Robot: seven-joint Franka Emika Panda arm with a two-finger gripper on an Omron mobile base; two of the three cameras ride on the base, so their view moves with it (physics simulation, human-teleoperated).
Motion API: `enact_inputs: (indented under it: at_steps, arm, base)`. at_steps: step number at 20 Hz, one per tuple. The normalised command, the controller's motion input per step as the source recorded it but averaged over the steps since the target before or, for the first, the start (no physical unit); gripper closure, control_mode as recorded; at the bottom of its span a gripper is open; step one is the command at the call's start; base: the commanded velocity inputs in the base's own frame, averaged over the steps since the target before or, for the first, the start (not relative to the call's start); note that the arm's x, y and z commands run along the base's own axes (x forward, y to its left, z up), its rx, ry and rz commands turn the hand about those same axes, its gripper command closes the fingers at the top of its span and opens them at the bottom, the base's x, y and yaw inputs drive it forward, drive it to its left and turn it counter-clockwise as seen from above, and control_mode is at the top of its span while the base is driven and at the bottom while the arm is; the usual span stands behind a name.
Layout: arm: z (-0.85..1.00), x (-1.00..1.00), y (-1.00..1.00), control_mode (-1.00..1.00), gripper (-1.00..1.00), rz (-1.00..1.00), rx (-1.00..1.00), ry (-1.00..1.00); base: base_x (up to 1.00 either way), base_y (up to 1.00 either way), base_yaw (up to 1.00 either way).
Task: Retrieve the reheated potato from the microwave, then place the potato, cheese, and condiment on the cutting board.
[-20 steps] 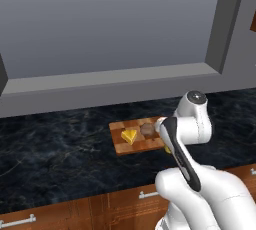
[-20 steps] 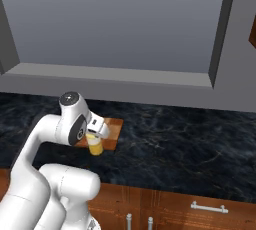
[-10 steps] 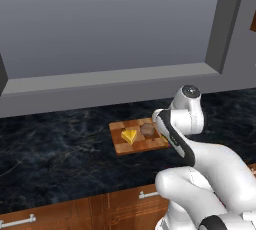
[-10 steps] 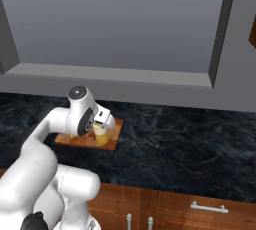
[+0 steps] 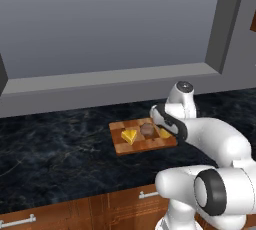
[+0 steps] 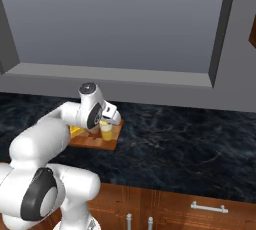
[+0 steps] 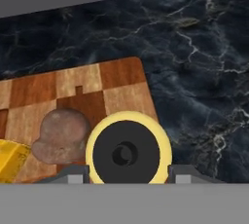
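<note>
A: What's changing since a second ago?

B: I'm swinging the arm back over the flat wooden checkered cutting board (image 5: 131,147). The small yellow condiment bottle (image 6: 106,132) was hanging out by the board's front edge. Now it's sitting in over the board's right end.

A: And the two-finger gripper (image 6: 107,121)?

B: It's clamping narrow on the bottle. In the hand view both dark tips are flanking it, with its round top sitting between them. I can't tell if the bottle's base is touching the wood yet.

A: The other items?

B: The small brown roundish potato (image 5: 147,129) is lying on the board mid-way, just beside the bottle. The yellow cheese wedge (image 5: 129,136) is lying left of the potato, also on the board. So I'm judging this as the last placement. Two of the three are down, and the bottle is going down now.

A: Anything in the way?

B: The potato is crowding the bottle on one side and the board's right edge is close on the other, so I'm working with a tight slot. If I'm letting go while it's tilted, it could tip off onto the dark marbled counter (image 5: 60,144). Behind the counter there's just the big grey framed panel (image 5: 115,76), well apart. Brown drawer fronts (image 6: 200,204) are below, not interfering.
</note>
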Motion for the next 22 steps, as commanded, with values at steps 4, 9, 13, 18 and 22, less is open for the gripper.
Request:
enact_inputs:
  at_steps: [4,9,13,18,22]
  arm:
    - [-0.37,0.41,0.00,-1.00,1.00,0.00,0.00,0.06]
    - [-0.31,0.26,-0.01,-1.00,1.00,0.00,0.00,0.04]
    - [-0.17,0.00,0.00,-1.00,-1.00,0.00,0.00,0.02]
    - [0.00,-0.02,-0.03,-1.00,-1.00,0.00,0.00,0.00]
    - [0.01,-0.07,-0.06,-1.00,-1.00,0.00,0.00,0.00]
  base:
    - [0.00,0.00,0.00]
    - [0.00,0.00,0.00]
    - [0.00,0.00,0.00]
    - [0.00,0.00,0.00]
    - [0.00,0.00,0.00]
